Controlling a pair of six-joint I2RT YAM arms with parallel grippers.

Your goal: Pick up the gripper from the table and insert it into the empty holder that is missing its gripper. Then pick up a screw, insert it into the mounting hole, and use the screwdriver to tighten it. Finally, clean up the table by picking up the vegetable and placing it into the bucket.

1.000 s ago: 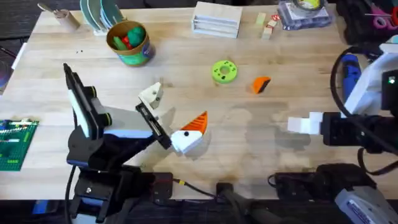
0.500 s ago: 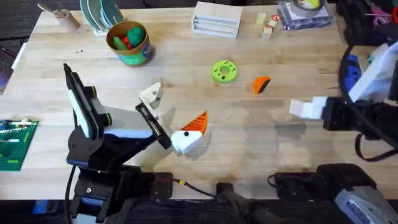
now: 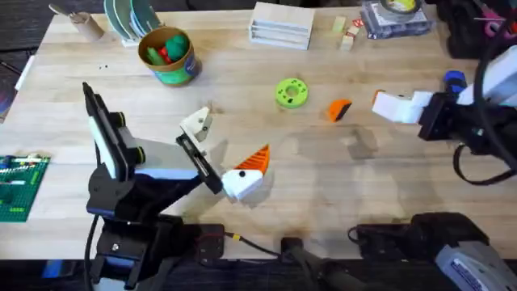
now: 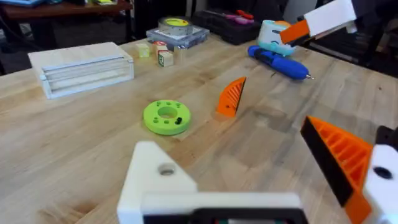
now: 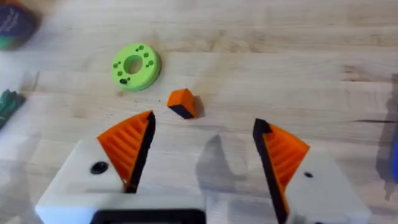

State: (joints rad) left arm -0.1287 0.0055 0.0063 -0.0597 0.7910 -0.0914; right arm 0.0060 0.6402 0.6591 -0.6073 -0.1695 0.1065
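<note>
A pale wooden table (image 3: pixel 339 186) carries the whole job, with clutter along its far edge and a green board at the near left. The first step is in hand: the loose gripper (image 3: pixel 339 109), a small orange wedge with a dark end, lies on the wood just beside a round green disc (image 3: pixel 292 92), and nothing holds it yet. The right gripper (image 5: pixel 202 152) hangs above it and a little to the near side, jaws spread wide and empty, the wedge (image 5: pixel 182 102) showing between and beyond its two orange pads. The next move, as I judge it, calls for a short advance and a descent so the pads straddle the wedge, then a firm close; the piece is small and tapered, so it may squirt out or twist if pinched off-centre. The left gripper (image 3: pixel 228 158) rests low near the table's middle, jaws apart and empty; one mount bears an orange tip (image 4: pixel 339 155), while the holder (image 4: pixel 163 180) is bare white with its mounting hole showing. The blue screwdriver (image 4: pixel 280 63) lies at the right side of the table. The bucket (image 3: pixel 168 55) stands at the far left with green and red toys inside; I cannot tell whether one is the vegetable.
</note>
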